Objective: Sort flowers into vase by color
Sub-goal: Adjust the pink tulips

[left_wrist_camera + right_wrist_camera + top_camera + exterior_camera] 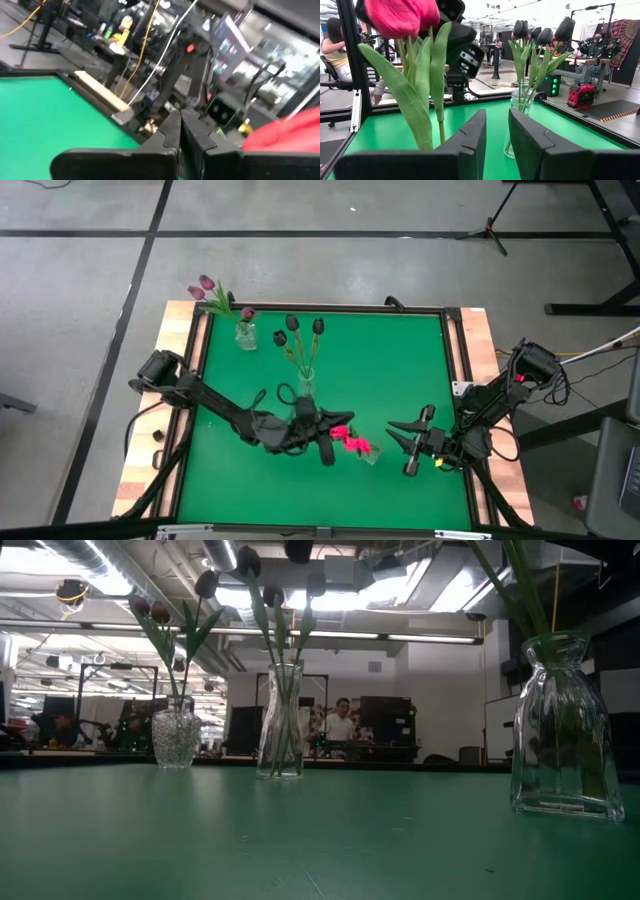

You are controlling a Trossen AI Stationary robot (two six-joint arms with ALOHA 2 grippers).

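Clear glass vases (pixel 246 334): we count three.
Near-black maroon tulips (pixel 297 330): three.
Left gripper (pixel 330 442): pressed together.
Right gripper (pixel 401 448): slightly parted, empty.

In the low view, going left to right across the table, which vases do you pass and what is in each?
Round vase with mauve-purple tulips → tall narrow vase with dark maroon tulips → large ribbed vase nearest the camera at the right edge, holding green stems whose heads are cut off by the top of the picture.

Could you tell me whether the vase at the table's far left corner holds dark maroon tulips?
No, the far-left vase holds mauve-purple tulips.
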